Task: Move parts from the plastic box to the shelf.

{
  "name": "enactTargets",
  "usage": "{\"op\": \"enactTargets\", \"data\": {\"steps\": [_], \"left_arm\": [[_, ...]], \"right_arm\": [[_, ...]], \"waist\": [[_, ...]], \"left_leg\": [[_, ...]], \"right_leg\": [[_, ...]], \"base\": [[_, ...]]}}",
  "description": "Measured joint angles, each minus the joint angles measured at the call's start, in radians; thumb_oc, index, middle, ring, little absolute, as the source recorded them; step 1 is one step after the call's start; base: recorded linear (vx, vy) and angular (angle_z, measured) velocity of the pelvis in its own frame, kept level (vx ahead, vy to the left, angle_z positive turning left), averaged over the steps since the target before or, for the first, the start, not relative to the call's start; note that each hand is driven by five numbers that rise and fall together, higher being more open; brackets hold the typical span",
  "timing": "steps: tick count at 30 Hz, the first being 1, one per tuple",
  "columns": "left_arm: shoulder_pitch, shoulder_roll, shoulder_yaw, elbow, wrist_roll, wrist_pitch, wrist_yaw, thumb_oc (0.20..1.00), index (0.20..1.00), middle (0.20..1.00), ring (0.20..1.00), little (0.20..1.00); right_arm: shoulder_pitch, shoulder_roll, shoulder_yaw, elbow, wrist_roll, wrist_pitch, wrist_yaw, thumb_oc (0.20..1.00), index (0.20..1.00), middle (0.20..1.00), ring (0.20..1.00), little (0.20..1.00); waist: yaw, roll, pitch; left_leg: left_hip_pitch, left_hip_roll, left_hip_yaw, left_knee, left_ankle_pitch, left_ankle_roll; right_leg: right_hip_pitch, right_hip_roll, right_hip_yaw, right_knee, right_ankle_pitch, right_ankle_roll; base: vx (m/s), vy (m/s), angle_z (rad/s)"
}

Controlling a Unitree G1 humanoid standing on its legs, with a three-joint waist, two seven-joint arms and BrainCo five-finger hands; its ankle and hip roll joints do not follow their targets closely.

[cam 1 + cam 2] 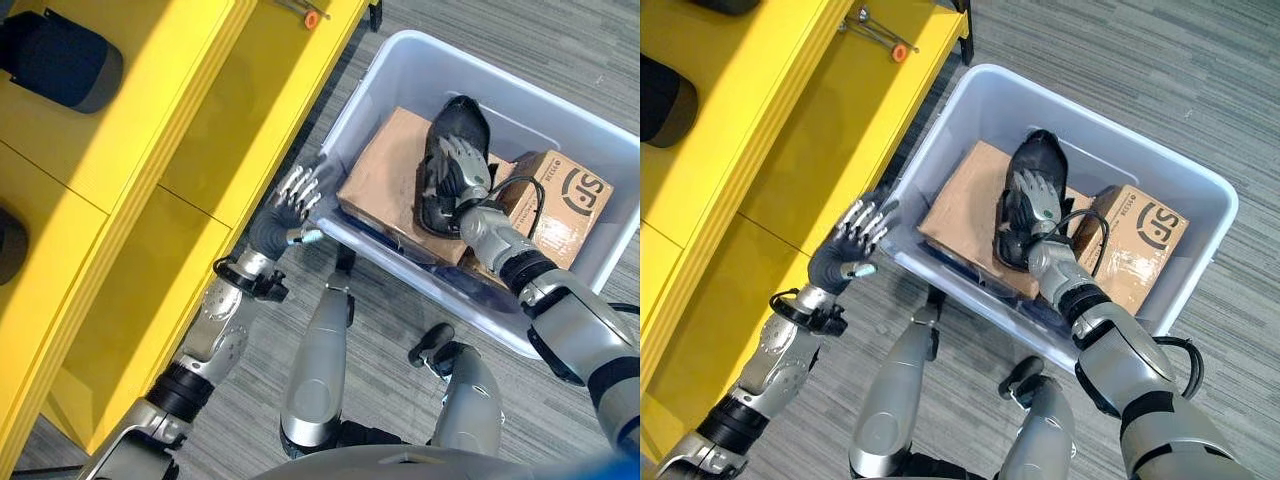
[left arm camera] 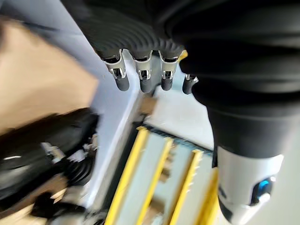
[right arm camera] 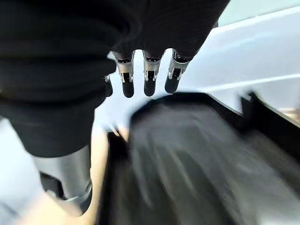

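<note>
The pale plastic box (image 1: 380, 90) stands on the floor beside the yellow shelf (image 1: 150, 150). Inside it a black oval part (image 1: 457, 122) lies across a flat cardboard box (image 1: 385, 180). My right hand (image 1: 455, 172) moves just above the black part with its fingers straight; the right wrist view has those fingers (image 3: 149, 77) stretched over the dark part (image 3: 187, 154). My left hand (image 1: 292, 203) hovers with its fingers spread by the box's near-left rim, between the box and the shelf, holding nothing.
A second, smaller cardboard box (image 1: 565, 195) sits at the right end of the plastic box. Two dark parts (image 1: 60, 60) (image 1: 8, 245) lie on the shelf, and an orange-tipped tool (image 1: 895, 48) lies at its far end. Grey carpet surrounds the box.
</note>
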Motion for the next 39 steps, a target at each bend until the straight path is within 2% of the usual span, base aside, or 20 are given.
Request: {"op": "enactTargets", "data": {"steps": [3,6,7,8,12,13,15,18,19,20,22,24,25,27,30,33,34,36,37,39], "left_arm": [[-0.033,-0.022,0.016,-0.020,0.042,-0.003,0.066,1.000,1.000,1.000,1.000,1.000],[-0.065,-0.030,0.014,-0.022,0.074,-0.002,0.072,1.000,1.000,1.000,1.000,1.000],[-0.066,-0.041,0.010,-0.045,0.077,0.002,0.104,1.000,1.000,1.000,1.000,1.000],[-0.073,-0.050,0.009,-0.051,0.077,0.002,0.116,1.000,1.000,1.000,1.000,1.000],[-0.132,-0.087,0.000,-0.058,0.118,0.031,0.191,1.000,1.000,1.000,1.000,1.000],[-0.140,-0.093,0.000,-0.058,0.121,0.041,0.206,1.000,1.000,1.000,1.000,1.000],[-0.144,-0.127,0.001,-0.058,0.155,0.065,0.271,1.000,1.000,1.000,1.000,1.000],[-0.155,-0.150,-0.009,-0.054,0.167,0.118,0.335,1.000,1.000,1.000,1.000,1.000],[-0.159,-0.168,-0.018,-0.046,0.199,0.149,0.388,1.000,1.000,1.000,1.000,1.000],[-0.157,-0.183,-0.018,-0.024,0.216,0.170,0.427,1.000,1.000,1.000,1.000,1.000],[-0.154,-0.208,-0.014,0.023,0.228,0.202,0.495,1.000,1.000,1.000,1.000,1.000],[-0.137,-0.223,-0.003,0.034,0.228,0.233,0.546,1.000,1.000,1.000,1.000,1.000],[-0.129,-0.240,0.007,0.036,0.239,0.253,0.640,1.000,1.000,1.000,1.000,1.000],[-0.129,-0.264,0.027,0.056,0.282,0.270,0.765,1.000,1.000,1.000,1.000,1.000],[-0.142,-0.269,0.063,0.083,0.411,0.273,0.956,1.000,1.000,1.000,1.000,1.000],[-0.143,-0.278,0.091,0.083,0.493,0.272,1.095,1.000,1.000,1.000,1.000,1.000],[-0.142,-0.282,0.096,0.083,0.550,0.268,1.180,1.000,1.000,1.000,1.000,1.000],[-0.134,-0.295,0.143,0.082,0.660,0.246,1.340,1.000,1.000,1.000,1.000,1.000],[-0.130,-0.290,0.183,0.081,0.746,0.228,1.443,1.000,1.000,1.000,1.000,1.000],[-0.126,-0.272,0.189,0.082,0.800,0.237,1.509,1.000,1.000,1.000,1.000,1.000]], "right_arm": [[0.002,0.029,-0.012,-0.020,0.057,-0.056,-0.046,1.000,1.000,1.000,1.000,1.000],[0.051,0.031,-0.058,-0.163,0.142,-0.108,-0.094,1.000,1.000,1.000,1.000,1.000],[0.102,0.031,-0.118,-0.253,0.183,-0.131,-0.108,1.000,1.000,1.000,1.000,1.000],[0.117,0.030,-0.124,-0.271,0.198,-0.141,-0.122,1.000,1.000,1.000,1.000,1.000],[0.227,0.024,-0.162,-0.467,0.210,-0.148,-0.163,1.000,1.000,1.000,1.000,1.000],[0.244,0.019,-0.164,-0.480,0.210,-0.144,-0.170,1.000,1.000,1.000,1.000,1.000],[0.370,-0.004,-0.189,-0.676,0.190,-0.128,-0.174,1.000,1.000,1.000,1.000,1.000],[0.407,-0.017,-0.202,-0.712,0.168,-0.125,-0.188,1.000,1.000,1.000,1.000,1.000],[0.448,-0.023,-0.236,-0.749,0.141,-0.124,-0.186,1.000,1.000,1.000,1.000,1.000],[0.480,-0.031,-0.253,-0.785,0.120,-0.124,-0.188,1.000,1.000,1.000,1.000,1.000],[0.525,-0.064,-0.273,-0.851,0.100,-0.125,-0.178,1.000,1.000,1.000,1.000,1.000],[0.544,-0.083,-0.291,-0.898,0.072,-0.127,-0.170,1.000,1.000,1.000,1.000,1.000],[0.541,-0.099,-0.298,-0.916,0.068,-0.124,-0.143,1.000,1.000,1.000,1.000,1.000],[0.537,-0.107,-0.302,-0.925,0.031,-0.122,-0.127,1.000,1.000,1.000,1.000,1.000],[0.533,-0.110,-0.301,-0.929,0.016,-0.097,-0.124,1.000,1.000,1.000,1.000,1.000],[0.556,-0.130,-0.302,-0.944,0.004,-0.078,-0.126,1.000,1.000,1.000,1.000,1.000],[0.559,-0.138,-0.300,-0.944,-0.007,-0.068,-0.132,1.000,1.000,1.000,1.000,1.000],[0.567,-0.140,-0.297,-0.943,-0.007,-0.043,-0.146,1.000,1.000,1.000,1.000,1.000],[0.581,-0.140,-0.292,-0.937,-0.007,-0.036,-0.171,1.000,1.000,1.000,1.000,1.000],[0.566,-0.140,-0.277,-0.925,-0.006,-0.030,-0.184,1.000,1.000,1.000,1.000,1.000]], "waist": [[-0.017,0.002,-0.001],[-0.047,0.002,-0.001],[-0.060,0.002,-0.001],[-0.076,0.002,-0.002],[-0.150,0.002,-0.002],[-0.184,0.001,-0.001],[-0.240,-0.008,0.001],[-0.302,-0.015,0.003],[-0.326,-0.018,0.005],[-0.332,-0.019,0.007],[-0.377,-0.022,0.008],[-0.378,-0.026,0.010],[-0.385,-0.026,0.013],[-0.372,-0.027,0.013],[-0.394,-0.030,0.016],[-0.397,-0.029,0.018],[-0.397,-0.030,0.019],[-0.390,-0.031,0.020],[-0.366,-0.031,0.020],[-0.353,-0.035,0.021]], "left_leg": [[0.014,-0.001,0.001,0.000,0.000,0.000],[0.036,-0.002,0.015,-0.005,0.000,0.001],[0.058,-0.005,0.035,-0.019,-0.001,0.005],[0.069,-0.005,0.046,-0.023,0.000,0.007],[0.069,0.021,0.081,-0.034,0.005,0.012],[0.076,0.024,0.091,-0.034,0.004,0.013],[0.110,0.046,0.148,-0.054,0.001,0.016],[0.139,0.055,0.198,-0.069,-0.001,0.020],[0.159,0.063,0.227,-0.073,-0.004,0.022],[0.181,0.069,0.254,-0.083,-0.007,0.023],[0.204,0.082,0.282,-0.088,-0.012,0.018],[0.234,0.096,0.330,-0.106,-0.021,0.007],[0.252,0.123,0.360,-0.117,-0.021,-0.002],[0.280,0.134,0.399,-0.144,-0.007,-0.018],[0.281,0.157,0.411,-0.168,0.023,-0.025],[0.280,0.166,0.411,-0.174,0.027,-0.028],[0.280,0.170,0.410,-0.174,0.028,-0.028],[0.280,0.173,0.408,-0.173,0.028,-0.028],[0.279,0.173,0.406,-0.173,0.030,-0.032],[0.275,0.168,0.404,-0.175,0.030,-0.033]], "right_leg": [[0.015,-0.001,0.001,0.000,0.000,0.000],[0.019,-0.005,0.015,-0.001,0.004,0.003],[0.016,-0.007,0.039,-0.005,0.010,0.008],[0.023,-0.007,0.050,-0.008,0.015,0.011],[0.007,0.028,0.079,-0.056,0.057,0.007],[0.002,0.030,0.092,-0.062,0.065,0.008],[0.000,0.059,0.142,-0.113,0.104,0.010],[0.004,0.070,0.180,-0.151,0.138,0.015],[0.006,0.080,0.202,-0.173,0.155,0.016],[0.012,0.088,0.221,-0.189,0.170,0.017],[0.016,0.097,0.229,-0.216,0.188,0.018],[0.015,0.100,0.231,-0.230,0.204,0.014],[0.000,0.113,0.231,-0.239,0.205,0.011],[-0.007,0.112,0.210,-0.244,0.221,0.008],[-0.029,0.141,0.210,-0.239,0.228,-0.008],[-0.041,0.152,0.210,-0.225,0.220,-0.022],[-0.043,0.154,0.207,-0.220,0.219,-0.022],[-0.044,0.155,0.204,-0.215,0.212,-0.025],[-0.054,0.150,0.203,-0.195,0.198,-0.027],[-0.068,0.140,0.203,-0.168,0.180,-0.023]], "base": [[0.00,0.000,0.00],[-0.03,0.034,-0.13],[-0.11,0.052,-0.31],[-0.12,0.045,-0.30],[-0.06,0.026,-0.32],[-0.08,0.085,-0.55],[-0.06,0.091,-0.75],[-0.01,0.059,-0.56],[0.00,0.057,-0.65],[0.00,0.044,-0.69],[0.01,0.018,-0.54],[0.05,-0.014,-0.72],[0.06,-0.042,-0.85],[0.01,-0.066,-0.68],[-0.01,-0.097,-0.25],[0.01,-0.124,-0.10],[0.01,-0.082,-0.03],[0.00,-0.089,0.02],[0.00,-0.085,0.08],[0.00,-0.080,0.08]]}}
